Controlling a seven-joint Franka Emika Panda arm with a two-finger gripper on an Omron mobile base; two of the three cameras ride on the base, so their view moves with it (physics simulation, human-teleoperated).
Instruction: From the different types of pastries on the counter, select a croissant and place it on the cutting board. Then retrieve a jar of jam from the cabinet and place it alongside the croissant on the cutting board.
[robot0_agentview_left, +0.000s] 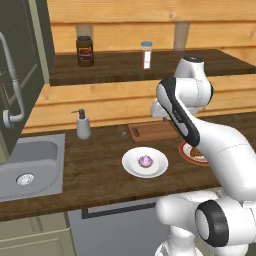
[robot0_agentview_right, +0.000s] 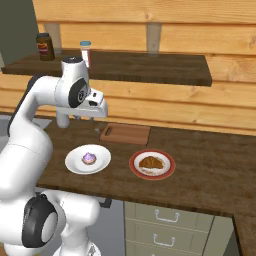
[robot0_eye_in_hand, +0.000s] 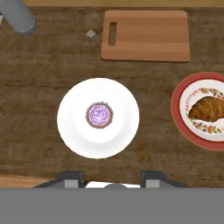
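Croissant (robot0_eye_in_hand: 207, 109) on red-rimmed plate (robot0_eye_in_hand: 178, 114), cupcake (robot0_eye_in_hand: 100, 115) on white plate (robot0_eye_in_hand: 70, 131), bare cutting board (robot0_eye_in_hand: 148, 35) behind, end effector (robot0_eye_in_hand: 113, 178) overhead, wide, empty

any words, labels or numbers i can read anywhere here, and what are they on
No text can be read in any view.
Dark jar on the shelf: it has a yellowish label, too small and blurred to read.
Small bottle beside it: a pale label with a red band, nothing legible.
Red-rimmed plate under the croissant: a flower pattern, no lettering.
Cutting board, white plate and soap bottle: plain, no marks.
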